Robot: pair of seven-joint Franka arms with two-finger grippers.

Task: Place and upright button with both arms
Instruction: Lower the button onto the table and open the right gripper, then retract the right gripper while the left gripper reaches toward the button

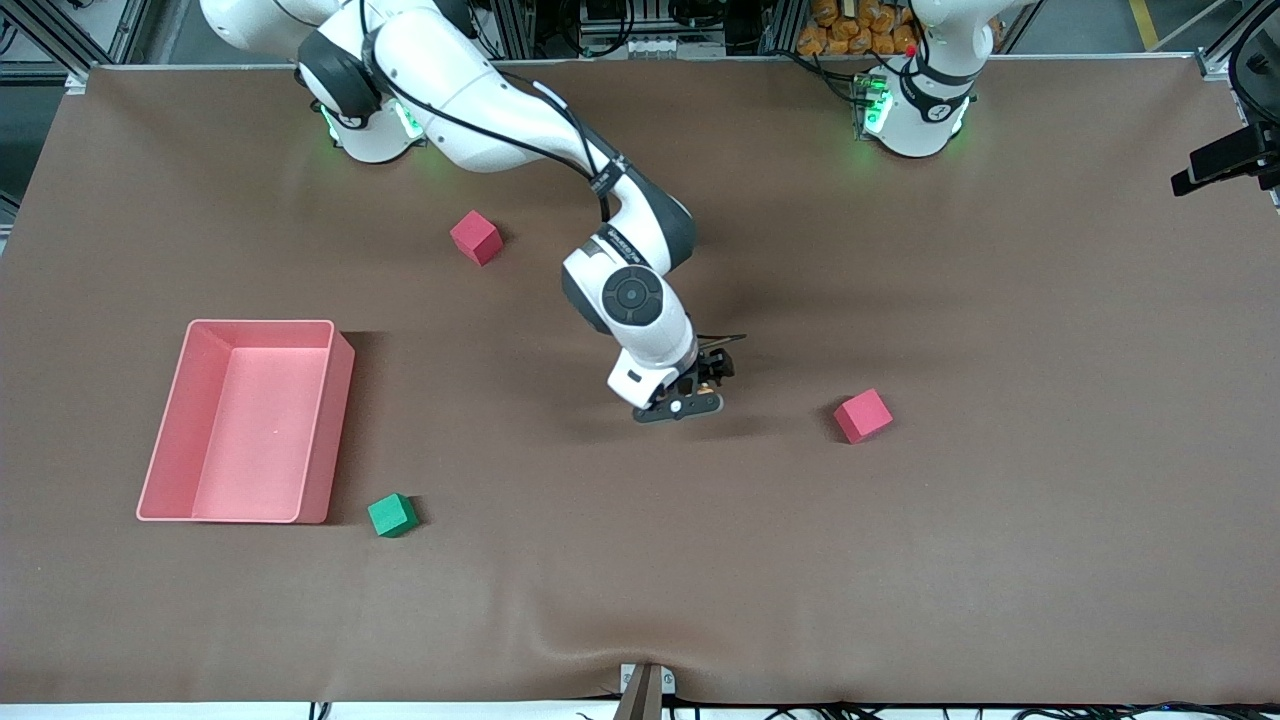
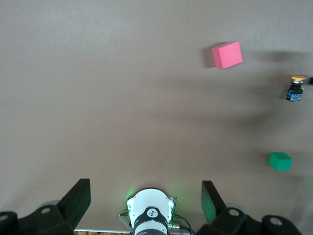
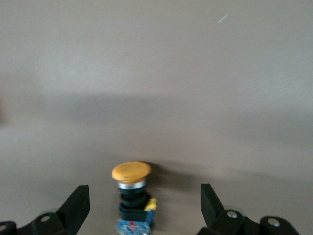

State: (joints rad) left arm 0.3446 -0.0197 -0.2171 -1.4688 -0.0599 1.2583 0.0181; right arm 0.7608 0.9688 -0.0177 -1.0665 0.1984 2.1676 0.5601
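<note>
1. Big brown cloth-covered table (image 1: 1000, 560). Looks soft and a bit rippled, so probably shaky footing for anything tiny stood on end.
2. Pink rectangular plastic bin (image 1: 335, 430), used as the reference spot for everything below.
3. White right arm (image 1: 500, 100) reached out well away from the bin, toward the left arm's end of the table. White left arm (image 1: 915, 100) parked and waiting, further from the bin again.
4. Right gripper (image 1: 712, 378) low over the button, fingers spread wide, gripping nothing. Left gripper (image 2: 144, 203) up high above its own base, also spread and empty.
5. Green foam cube (image 1: 392, 515) just beside the bin's nearer corner. One red foam cube (image 1: 475, 237) farther from the front camera than the bin. Second red foam cube (image 1: 862, 415) well apart from the bin, past the button.
6. Tiny push-button with orange round cap and black blocky body (image 3: 132, 196): on the table between the spread fingers (image 3: 73, 205), well apart from the bin. Seems to be lying on its side, hard to swear to it.
7. Worries from here:
   - Closing off-centre: could squirt out or roll on that round cap.
   - Pinching the cap instead of the body: likely to twist or slip.
   - Scraping the cloth: could drag it along.
   - Letting go before it's square: tips right over.
</note>
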